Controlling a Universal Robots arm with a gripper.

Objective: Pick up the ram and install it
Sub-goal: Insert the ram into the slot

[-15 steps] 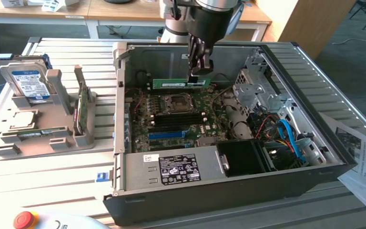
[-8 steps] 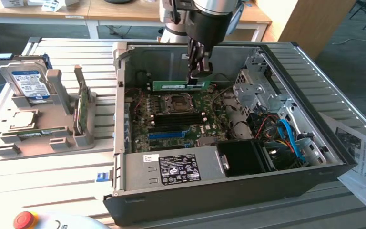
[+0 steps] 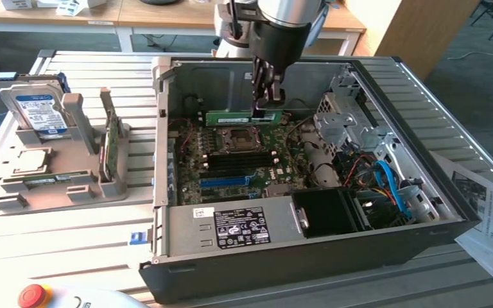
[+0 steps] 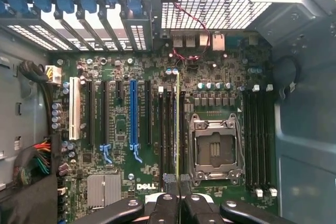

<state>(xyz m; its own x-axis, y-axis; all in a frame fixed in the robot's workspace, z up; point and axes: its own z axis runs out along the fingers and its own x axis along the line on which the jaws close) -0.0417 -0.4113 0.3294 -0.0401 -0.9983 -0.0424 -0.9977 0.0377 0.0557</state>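
Note:
My gripper [image 3: 268, 104] reaches down into the open computer case [image 3: 452, 192] and is shut on the ram [image 3: 226, 118], a slim green stick held level above the motherboard [image 3: 229, 163]. In the wrist view the ram [image 4: 177, 124] appears edge-on as a thin pale line running out from between my black fingers [image 4: 167, 208]. It lies along the black memory slots [image 4: 168, 129] beside the CPU socket [image 4: 215, 150]. I cannot tell whether it touches a slot.
A grey tray [image 3: 84, 192] at the exterior view's left holds a silver hard drive [image 3: 36, 109], an upright green card [image 3: 110, 144], a CPU [image 3: 28, 160] and a flat green stick [image 3: 54, 179]. Power supply [image 3: 229, 228], drive cage [image 3: 345, 122] and cables [image 3: 392, 186] crowd the case.

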